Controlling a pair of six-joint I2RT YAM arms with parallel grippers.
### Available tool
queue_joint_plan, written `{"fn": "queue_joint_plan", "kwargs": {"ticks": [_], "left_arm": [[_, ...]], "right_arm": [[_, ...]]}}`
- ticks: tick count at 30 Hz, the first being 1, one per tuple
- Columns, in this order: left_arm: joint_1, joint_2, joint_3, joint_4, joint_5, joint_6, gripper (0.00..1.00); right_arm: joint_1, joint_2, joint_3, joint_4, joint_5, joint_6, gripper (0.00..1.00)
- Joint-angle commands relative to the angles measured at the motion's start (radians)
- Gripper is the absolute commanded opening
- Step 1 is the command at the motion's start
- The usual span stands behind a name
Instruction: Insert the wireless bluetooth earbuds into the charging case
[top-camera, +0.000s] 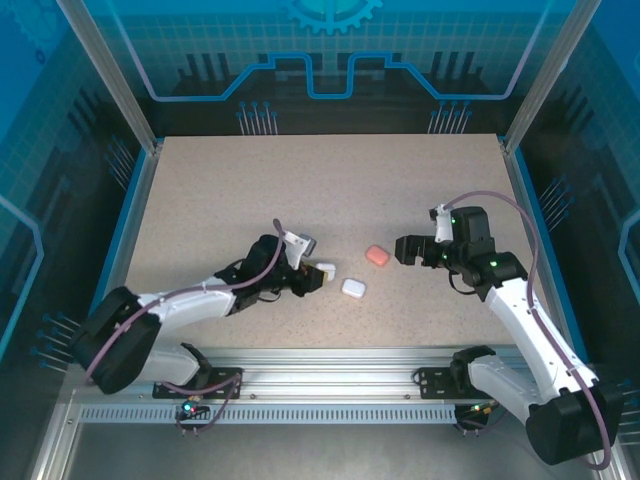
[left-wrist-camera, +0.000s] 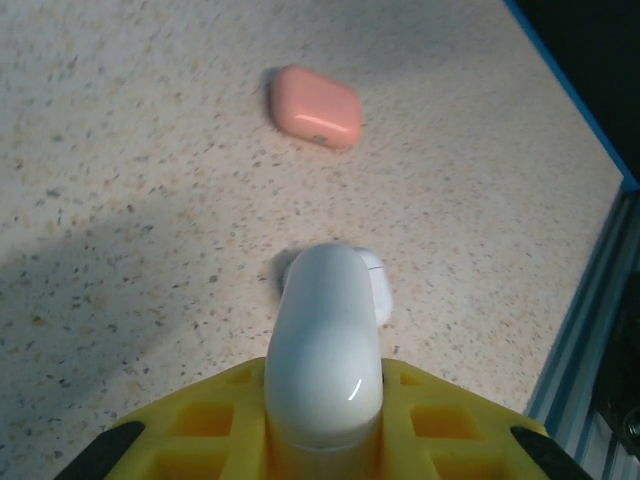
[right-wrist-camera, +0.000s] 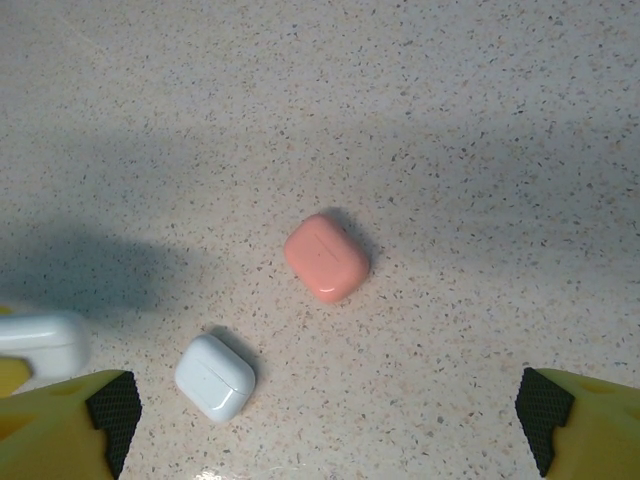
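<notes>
A white charging case (left-wrist-camera: 322, 350) sits clamped in the left gripper (top-camera: 315, 275). A second white case (right-wrist-camera: 215, 376) and a salmon case (right-wrist-camera: 327, 258) lie closed on the table (right-wrist-camera: 480, 120), near the wide-open, empty right gripper (right-wrist-camera: 327, 420). Whether earbuds are inside is impossible to tell.

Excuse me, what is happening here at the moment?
The left gripper is shut on a white case. A second white case and a salmon case lie free on the table, both closed. The right gripper stands open near the salmon case and holds nothing.
</notes>
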Motion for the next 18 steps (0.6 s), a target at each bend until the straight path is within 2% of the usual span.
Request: {"fn": "queue_joint_plan", "kwargs": {"ticks": [1, 10, 13, 18], "left_arm": [[0.027, 0.090, 0.059, -0.062, 0.047, -0.109, 0.03], [0.030, 0.287, 0.173, -0.103, 0.034, -0.171, 0.05], [0.031, 0.312, 0.195, -0.120, 0.025, -0.171, 0.12], [0.030, 0.343, 0.214, -0.149, 0.005, -0.168, 0.39]], "right_arm": [[-0.016, -0.018, -0.015, 0.000, -0.013, -0.002, 1.00], [-0.018, -0.057, -0.043, -0.018, 0.015, -0.017, 1.00], [-0.018, -0.068, -0.049, -0.022, 0.026, -0.021, 1.00], [-0.018, -0.072, -0.045, -0.028, 0.042, -0.032, 1.00]]}}
